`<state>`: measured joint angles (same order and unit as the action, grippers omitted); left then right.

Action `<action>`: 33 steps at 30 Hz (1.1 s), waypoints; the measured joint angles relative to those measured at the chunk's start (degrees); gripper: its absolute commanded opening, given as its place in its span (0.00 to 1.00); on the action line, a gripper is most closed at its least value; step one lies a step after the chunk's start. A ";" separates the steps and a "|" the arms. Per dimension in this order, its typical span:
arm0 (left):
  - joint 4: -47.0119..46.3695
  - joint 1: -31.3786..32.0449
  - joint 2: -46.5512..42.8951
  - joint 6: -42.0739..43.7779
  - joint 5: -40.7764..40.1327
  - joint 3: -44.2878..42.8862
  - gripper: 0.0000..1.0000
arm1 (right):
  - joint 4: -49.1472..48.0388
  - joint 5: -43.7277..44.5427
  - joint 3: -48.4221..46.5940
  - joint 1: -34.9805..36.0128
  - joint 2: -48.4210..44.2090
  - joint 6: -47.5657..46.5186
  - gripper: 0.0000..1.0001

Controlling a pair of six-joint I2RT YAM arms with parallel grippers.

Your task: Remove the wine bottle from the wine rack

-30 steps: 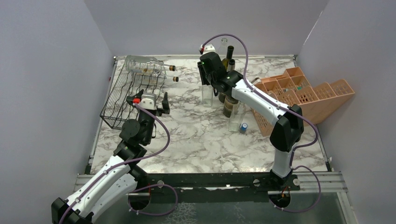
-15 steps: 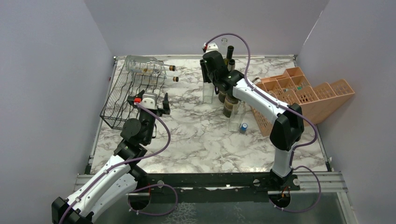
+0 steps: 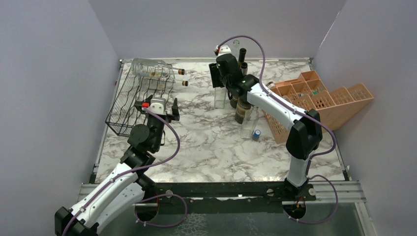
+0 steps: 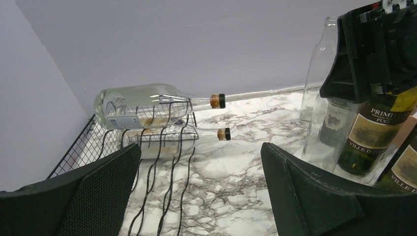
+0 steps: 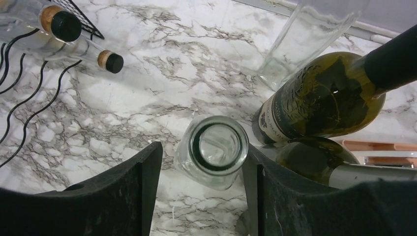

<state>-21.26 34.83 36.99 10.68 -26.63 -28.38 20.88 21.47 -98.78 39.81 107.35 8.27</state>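
The black wire wine rack [image 3: 129, 101] stands at the table's left. Two clear corked wine bottles lie on it, an upper one [image 3: 153, 69] [image 4: 147, 101] and a lower one [image 4: 167, 137]. My left gripper [image 3: 156, 102] [image 4: 200, 162] hovers open just right of the rack, with nothing between its fingers. At the back centre, a clear uncorked bottle [image 3: 220, 98] [image 5: 211, 172] stands upright on the marble. My right gripper [image 3: 220, 82] [image 5: 202, 150] is open around its neck: the left finger stands apart from the glass, the right finger is close beside it.
Dark green wine bottles [image 3: 241, 105] [image 5: 319, 98] and another clear bottle [image 5: 305, 39] crowd the right gripper's right side. A salmon-orange crate [image 3: 319, 98] lies tilted at the right. A small blue-capped item [image 3: 256, 133] sits on the marble. Walls close in on three sides.
The right gripper's jaws have opened off the standing clear bottle's neck, after shifting slightly right. The left arm has not moved.
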 measured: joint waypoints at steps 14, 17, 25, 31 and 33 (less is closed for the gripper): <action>0.22 0.00 1.09 -0.44 0.02 0.00 0.98 | 2.45 -6.54 1.51 -0.02 -13.27 -1.97 0.72; 0.20 0.00 1.73 -0.44 0.02 0.00 0.99 | 2.56 -10.14 4.02 -0.02 -18.67 -2.40 0.72; 0.35 -0.02 7.34 -0.85 0.24 0.00 0.99 | 4.07 -18.82 17.53 -0.04 -34.03 -2.80 0.73; 0.50 -0.28 12.87 -1.27 0.59 0.00 0.99 | 6.38 -23.15 25.24 -0.04 -45.40 -2.34 0.76; 0.50 -0.55 14.53 -1.46 0.68 0.00 0.99 | 6.60 -23.67 26.71 -0.04 -47.58 -2.25 0.76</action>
<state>-20.75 34.28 51.53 9.21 -25.96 -28.38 27.49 -2.20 -72.07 39.77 59.77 6.02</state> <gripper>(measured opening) 0.991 0.747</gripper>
